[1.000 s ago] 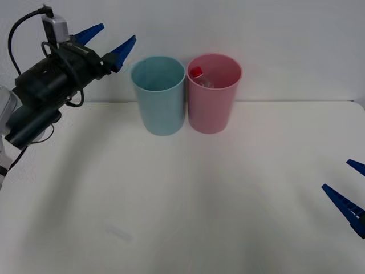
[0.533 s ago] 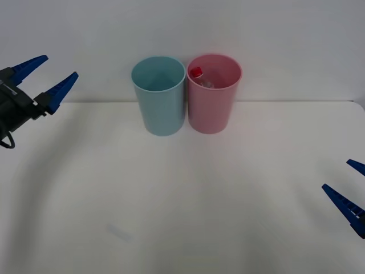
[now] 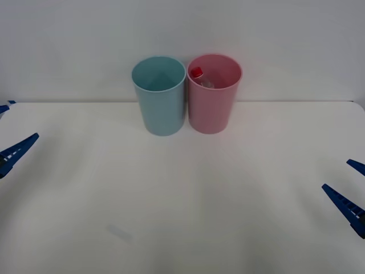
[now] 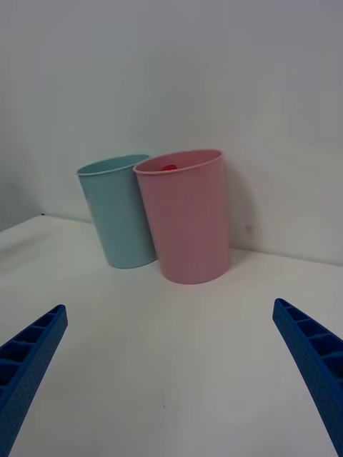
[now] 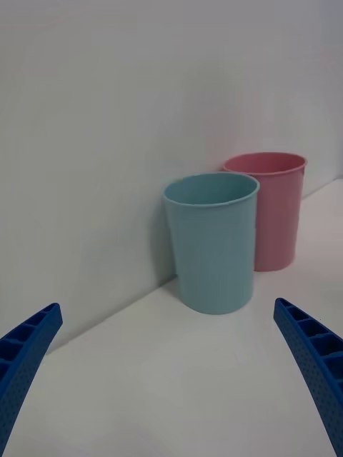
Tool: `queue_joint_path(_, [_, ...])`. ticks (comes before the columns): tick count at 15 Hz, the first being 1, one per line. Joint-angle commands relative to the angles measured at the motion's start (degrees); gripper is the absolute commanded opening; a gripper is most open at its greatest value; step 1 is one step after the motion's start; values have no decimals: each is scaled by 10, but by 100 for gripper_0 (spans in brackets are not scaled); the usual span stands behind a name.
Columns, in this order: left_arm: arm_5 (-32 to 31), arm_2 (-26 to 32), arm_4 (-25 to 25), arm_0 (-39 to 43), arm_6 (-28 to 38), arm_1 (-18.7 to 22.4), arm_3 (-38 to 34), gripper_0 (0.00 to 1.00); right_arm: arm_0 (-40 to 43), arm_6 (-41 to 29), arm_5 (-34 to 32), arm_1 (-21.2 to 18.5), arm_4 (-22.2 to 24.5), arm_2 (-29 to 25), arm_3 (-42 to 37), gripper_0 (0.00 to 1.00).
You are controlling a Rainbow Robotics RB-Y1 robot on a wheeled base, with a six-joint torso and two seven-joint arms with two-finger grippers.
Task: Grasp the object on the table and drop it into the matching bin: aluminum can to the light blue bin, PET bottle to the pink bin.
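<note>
The PET bottle [image 3: 197, 74] lies inside the pink bin [image 3: 214, 97], with its red cap and a bit of clear body showing above the rim; the cap [image 4: 168, 168] also peeks over the rim in the right wrist view. The light blue bin [image 3: 158, 97] stands touching the pink one on its left, at the back of the white table [image 3: 182, 200]. My left gripper [image 3: 24, 119] is open at the table's left edge, holding nothing. My right gripper [image 3: 335, 173] is open at the right edge, also holding nothing. Both wrist views face the pink bin [image 4: 187, 214] [image 5: 275, 207] and the light blue bin [image 4: 118, 211] [image 5: 213, 243] from a distance.
A plain white wall rises right behind the bins. A faint small mark [image 3: 118, 232] lies on the tabletop near the front left.
My left arm has pulled back from up beside the light blue bin, moving left and down to the table's left edge, fingers open throughout. The right gripper and the bins have not moved.
</note>
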Motion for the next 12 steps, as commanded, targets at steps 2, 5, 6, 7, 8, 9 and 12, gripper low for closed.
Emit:
queue_joint_path(2, [-45, 10, 29, 51, -17, 7, -1, 100, 0, 0, 0, 0, 0, 0, 0, 100])
queue_joint_path(5, [-53, 16, 39, 80, -22, 11, -6, 100, 0, 0, 0, 0, 0, 0, 0, 100])
queue_joint_path(6, [-56, 18, 41, 86, -22, 11, -10, 100, 0, 0, 0, 0, 0, 0, 0, 100])
queue_joint_path(7, [-56, 19, 41, 91, -21, 11, -12, 100, 0, 0, 0, 0, 0, 0, 0, 100])
queue_joint_path(8, [-58, 20, 42, 94, -20, 11, -13, 100, 0, 0, 0, 0, 0, 0, 0, 100])
queue_joint_path(9, [-59, 20, 42, 95, -19, 11, -13, 100, 0, 0, 0, 0, 0, 0, 0, 100])
queue_joint_path(12, [-60, 20, 42, 97, -20, 12, -13, 100, 0, 0, 0, 0, 0, 0, 0, 100])
